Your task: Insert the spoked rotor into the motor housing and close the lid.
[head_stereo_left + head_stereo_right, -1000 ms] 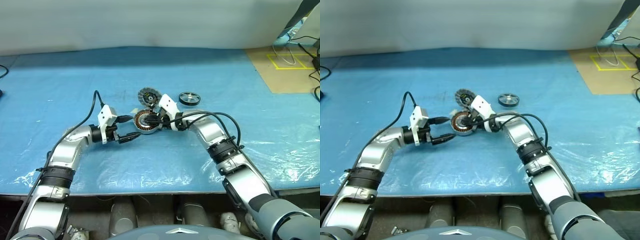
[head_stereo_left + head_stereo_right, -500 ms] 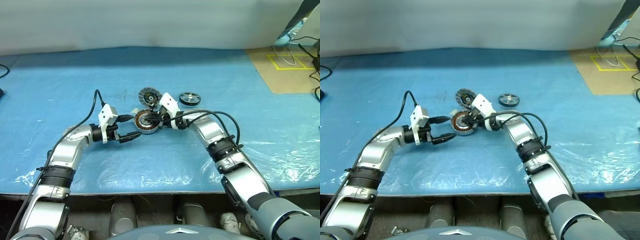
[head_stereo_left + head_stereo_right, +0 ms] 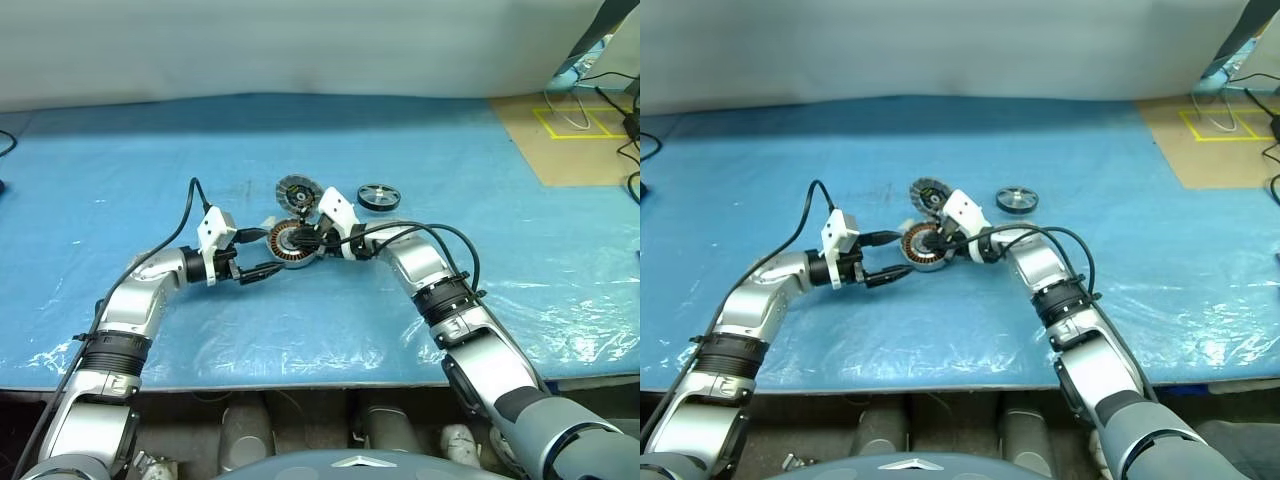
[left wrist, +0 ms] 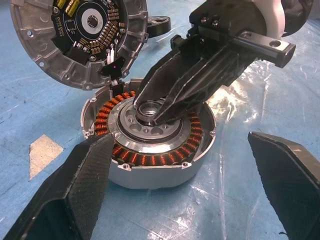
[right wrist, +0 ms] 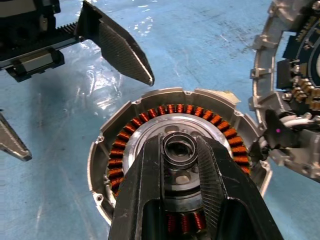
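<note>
The motor housing (image 3: 291, 244) sits on the blue cover at mid-table, its copper windings (image 4: 150, 159) ringing a central hub. My right gripper (image 5: 179, 148) reaches in from the right and is shut on that hub ring. My left gripper (image 3: 263, 254) hovers just left of the housing, open, its fingers (image 4: 80, 185) wide on either side of the housing and apart from it. The lid (image 3: 297, 190) leans tilted just behind the housing, its inner face with a dark circuit board (image 4: 85, 22) showing. The spoked rotor (image 3: 379, 197) lies flat to the back right.
A blue plastic-covered sheet (image 3: 150, 170) spreads over the table up to its front edge (image 3: 300, 383). A tan board (image 3: 585, 140) with yellow tape and cables lies at the back right. A small beige tape patch (image 4: 42, 152) sits beside the housing.
</note>
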Action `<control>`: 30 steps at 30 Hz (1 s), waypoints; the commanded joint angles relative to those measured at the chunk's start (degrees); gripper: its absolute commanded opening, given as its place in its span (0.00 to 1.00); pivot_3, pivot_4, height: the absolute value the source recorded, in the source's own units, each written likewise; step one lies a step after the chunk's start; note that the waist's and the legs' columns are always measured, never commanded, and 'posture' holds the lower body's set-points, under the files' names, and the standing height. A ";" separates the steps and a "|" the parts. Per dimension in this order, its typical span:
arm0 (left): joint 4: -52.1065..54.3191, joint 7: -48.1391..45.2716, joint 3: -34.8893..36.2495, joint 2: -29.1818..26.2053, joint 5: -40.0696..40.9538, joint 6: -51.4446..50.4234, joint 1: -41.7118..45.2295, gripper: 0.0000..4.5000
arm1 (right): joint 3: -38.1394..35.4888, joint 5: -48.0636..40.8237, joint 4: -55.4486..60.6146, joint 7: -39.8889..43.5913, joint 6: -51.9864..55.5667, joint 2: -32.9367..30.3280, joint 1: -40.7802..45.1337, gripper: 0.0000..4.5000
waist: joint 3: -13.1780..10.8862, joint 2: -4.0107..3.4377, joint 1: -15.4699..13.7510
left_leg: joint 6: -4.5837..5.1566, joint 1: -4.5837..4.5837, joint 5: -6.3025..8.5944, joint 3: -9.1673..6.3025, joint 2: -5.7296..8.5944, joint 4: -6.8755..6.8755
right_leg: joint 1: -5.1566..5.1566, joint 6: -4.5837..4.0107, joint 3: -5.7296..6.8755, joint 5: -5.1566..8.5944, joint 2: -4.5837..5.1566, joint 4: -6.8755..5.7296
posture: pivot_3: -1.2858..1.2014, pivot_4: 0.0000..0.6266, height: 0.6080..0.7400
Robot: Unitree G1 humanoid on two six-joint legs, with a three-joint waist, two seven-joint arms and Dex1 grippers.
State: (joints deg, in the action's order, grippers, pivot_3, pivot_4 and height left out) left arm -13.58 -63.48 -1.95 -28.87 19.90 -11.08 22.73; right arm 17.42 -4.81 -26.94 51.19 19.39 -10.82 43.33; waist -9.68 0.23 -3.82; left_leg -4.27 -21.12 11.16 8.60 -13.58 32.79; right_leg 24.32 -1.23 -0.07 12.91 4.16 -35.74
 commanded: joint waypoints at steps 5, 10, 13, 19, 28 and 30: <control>2.19 -0.12 0.28 -0.12 0.33 0.00 0.30 1.00 | 0.57 1.63 0.35 -0.71 -1.05 0.68 0.13 0.12 | 0.00 0.00 0.00 | 0.00 0.00 0.00 0.00 0.00 0.00 | 0.00 0.00 0.00 0.00 0.00 0.00 | 0.52 0.24 1.00; 2.45 -0.07 0.26 -0.06 0.37 -0.12 0.07 1.00 | -0.21 2.04 -1.15 -1.11 -1.68 0.54 0.45 0.12 | 0.00 0.00 -0.04 | 0.00 0.00 0.00 0.00 0.01 0.01 | 0.00 0.00 0.00 0.00 0.01 -0.01 | 0.52 0.24 1.00; 2.29 -0.10 0.24 -0.10 0.25 -0.01 0.02 1.00 | -0.38 2.00 -1.01 -1.01 -1.73 0.37 0.64 0.12 | 0.00 0.00 -0.04 | 0.00 0.01 0.00 0.00 0.01 0.01 | 0.00 0.00 0.00 0.00 0.01 -0.01 | 0.52 0.24 1.00; 2.23 -0.02 0.13 0.15 0.20 0.09 0.06 1.00 | -0.21 1.96 -0.63 -0.85 -1.70 0.68 0.53 0.12 | 0.00 0.00 -0.04 | 0.00 0.00 0.00 0.00 0.01 0.01 | 0.00 0.00 0.00 0.00 0.01 -0.01 | 0.52 0.24 1.00; 1.67 -0.09 0.02 0.48 -0.09 0.71 -0.14 1.00 | -0.29 2.21 -1.15 -0.83 -1.80 0.36 0.51 0.12 | 0.00 0.00 -0.04 | 0.00 0.00 0.00 0.00 0.01 0.01 | 0.00 0.00 0.00 0.00 0.01 -0.01 | 0.52 0.24 1.00; 1.50 -0.16 0.00 0.53 -0.17 0.88 -0.12 1.00 | -0.10 2.52 -1.36 -1.02 -2.07 0.44 0.34 0.12 | 0.00 0.00 -0.04 | 0.00 0.00 0.00 0.00 0.01 0.01 | 0.00 0.00 0.00 0.00 0.01 -0.01 | 0.52 0.24 1.00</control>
State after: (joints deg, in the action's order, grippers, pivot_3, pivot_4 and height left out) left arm -13.07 -63.48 -2.06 -28.35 19.76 -11.19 22.43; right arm 17.39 -2.88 -27.84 50.30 17.60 -10.34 43.48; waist -9.68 0.23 -3.86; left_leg -4.27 -21.12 11.16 8.60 -13.58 32.80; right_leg 24.32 -1.23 -0.07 12.92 4.17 -35.75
